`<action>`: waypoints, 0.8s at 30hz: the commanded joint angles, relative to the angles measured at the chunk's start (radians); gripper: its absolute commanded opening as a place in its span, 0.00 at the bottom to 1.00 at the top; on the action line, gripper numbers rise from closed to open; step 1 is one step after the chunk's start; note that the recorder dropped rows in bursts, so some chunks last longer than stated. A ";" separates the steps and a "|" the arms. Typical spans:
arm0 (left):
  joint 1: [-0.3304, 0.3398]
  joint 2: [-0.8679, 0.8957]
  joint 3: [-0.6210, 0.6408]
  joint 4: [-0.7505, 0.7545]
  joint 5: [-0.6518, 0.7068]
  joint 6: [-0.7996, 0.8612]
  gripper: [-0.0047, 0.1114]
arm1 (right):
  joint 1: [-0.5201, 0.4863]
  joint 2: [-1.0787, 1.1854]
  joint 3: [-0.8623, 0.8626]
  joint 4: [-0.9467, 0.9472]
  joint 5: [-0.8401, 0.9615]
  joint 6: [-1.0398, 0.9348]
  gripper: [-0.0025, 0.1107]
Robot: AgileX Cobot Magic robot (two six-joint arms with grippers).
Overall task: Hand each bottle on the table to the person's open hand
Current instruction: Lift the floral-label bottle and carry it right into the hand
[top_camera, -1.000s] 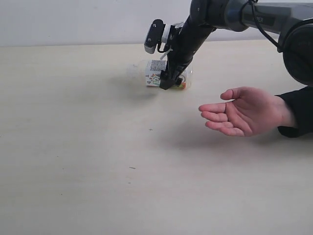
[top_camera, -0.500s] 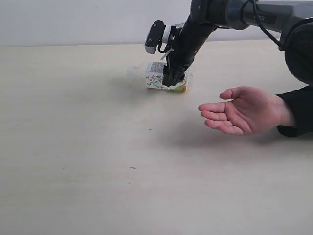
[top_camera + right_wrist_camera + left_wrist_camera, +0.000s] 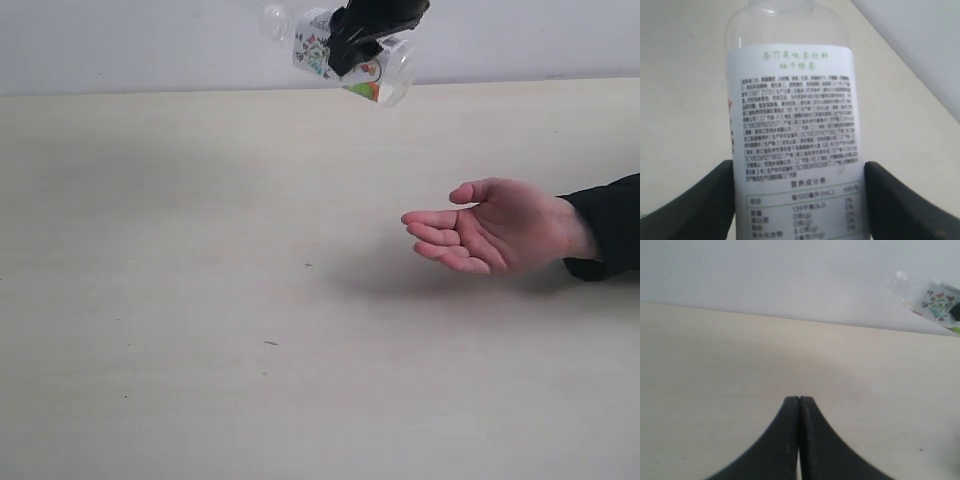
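A clear bottle with a white label and green marks hangs on its side high above the far part of the table. My right gripper is shut on it. In the right wrist view its black fingers press both sides of the bottle's label. The person's open hand waits palm up at the right, lower than the bottle and nearer the camera. My left gripper is shut with nothing in it, high over the bare table. The held bottle shows far off in its view.
The person's dark sleeve reaches in from the right edge. A pale wall backs the table's far edge. A few dark specks dot the wood.
My right gripper closed on the bottle lying on the table and lifted it high, up to the frame's top edge. The hand has barely moved.
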 commanded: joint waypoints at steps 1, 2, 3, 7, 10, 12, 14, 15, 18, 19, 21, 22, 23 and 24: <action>0.002 -0.003 0.003 0.000 -0.001 -0.001 0.04 | -0.003 -0.075 -0.005 -0.090 0.092 0.150 0.02; 0.002 -0.003 0.003 0.000 -0.001 -0.001 0.04 | -0.003 -0.088 -0.005 -0.110 0.110 0.180 0.02; 0.002 -0.003 0.003 0.000 -0.001 -0.001 0.04 | -0.003 -0.098 -0.005 -0.128 0.124 0.207 0.02; 0.002 -0.003 0.003 0.000 -0.001 -0.001 0.04 | -0.003 -0.136 -0.005 -0.189 0.181 0.313 0.02; 0.002 -0.003 0.003 0.000 -0.001 -0.001 0.04 | -0.003 -0.164 -0.005 -0.216 0.211 0.351 0.02; 0.002 -0.003 0.003 0.000 -0.001 -0.001 0.04 | -0.003 -0.185 -0.005 -0.225 0.211 0.369 0.02; 0.002 -0.003 0.003 0.000 -0.001 -0.001 0.04 | -0.003 -0.208 0.000 -0.225 0.211 0.378 0.02; 0.002 -0.003 0.003 0.000 -0.001 -0.001 0.04 | -0.003 -0.229 0.008 -0.225 0.211 0.387 0.02; 0.002 -0.003 0.003 0.000 -0.001 -0.001 0.04 | -0.003 -0.284 0.040 -0.225 0.211 0.408 0.02; 0.002 -0.003 0.003 0.000 -0.001 -0.001 0.04 | -0.003 -0.302 0.055 -0.225 0.211 0.415 0.02; 0.002 -0.003 0.003 0.000 -0.001 -0.001 0.04 | -0.003 -0.351 0.096 -0.227 0.211 0.442 0.02; 0.002 -0.003 0.003 0.000 -0.001 -0.001 0.04 | -0.003 -0.371 0.117 -0.227 0.211 0.455 0.02; 0.002 -0.003 0.003 0.000 -0.001 -0.001 0.04 | -0.003 -0.397 0.145 -0.227 0.211 0.462 0.02; 0.002 -0.003 0.003 0.000 -0.001 -0.001 0.04 | -0.003 -0.426 0.176 -0.230 0.211 0.478 0.02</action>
